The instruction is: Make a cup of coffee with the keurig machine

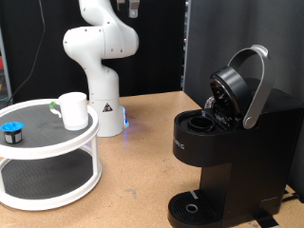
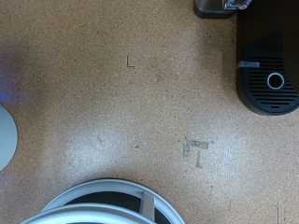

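The cup point(image 1: 73, 109) stands upright on the top shelf of a white round two-tier rack point(image 1: 52, 157) at the exterior view's left. The keurig machine point(image 1: 223, 157) stands at the right with its lid point(image 1: 228, 90) raised, its silver handle point(image 1: 255, 85) up and the pod chamber open. It also shows in the wrist view point(image 2: 271, 79), seen from high above with its round drip tray. The gripper's tips show at the exterior view's top edge; the arm rises out of frame. A dark piece point(image 2: 224, 7) at the wrist view's edge may be it too. Nothing is between fingers.
A small dark pod with a blue top point(image 1: 11, 130) sits on the rack's top shelf, left of the cup. The white robot base point(image 1: 103, 85) stands behind the rack. The rack's rim shows in the wrist view point(image 2: 103, 201). Brown tabletop point(image 2: 140, 103) lies between rack and machine.
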